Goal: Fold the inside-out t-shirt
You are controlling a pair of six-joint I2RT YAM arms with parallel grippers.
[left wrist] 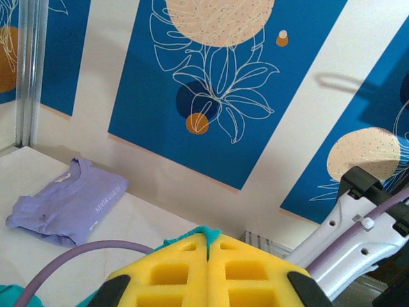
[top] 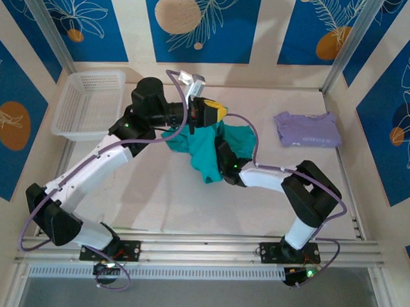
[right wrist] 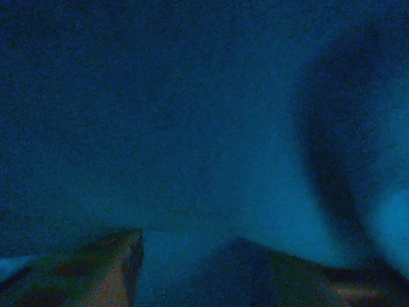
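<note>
Left end effector [top: 210,113]: raised above the middle of the desk [top: 163,199]. In the left wrist view its yellow pads [left wrist: 172,275] stand pressed together, with a small peak of teal cloth caught at the seam between them. Closed on the inside-out t-shirt [top: 206,150].

The inside-out t-shirt: hangs from the left end effector in a bunched, crumpled mass. It trails down and toward the near side, and its lower part rests on the desk. One fold spreads out to the right of the left end effector. The print cannot be made out.

Right end effector [top: 225,164]: low, pushed into the lower part of the garment, just on the near side of the left end effector and below it. The right wrist view is dark. Blue-green cloth [right wrist: 192,128] lies close across the lens, and two fingertips [right wrist: 115,262] show dimly along the bottom edge with a clear gap between them. Jaws parted. Whether any cloth sits between them cannot be told.

Other items: a folded lavender shirt [top: 307,129] lies flat on the desk, well to the right of both end effectors and apart from the teal garment. It also shows in the left wrist view [left wrist: 70,201], beyond the pads. A white basket [top: 89,102] stands well to the left of the left end effector.
</note>
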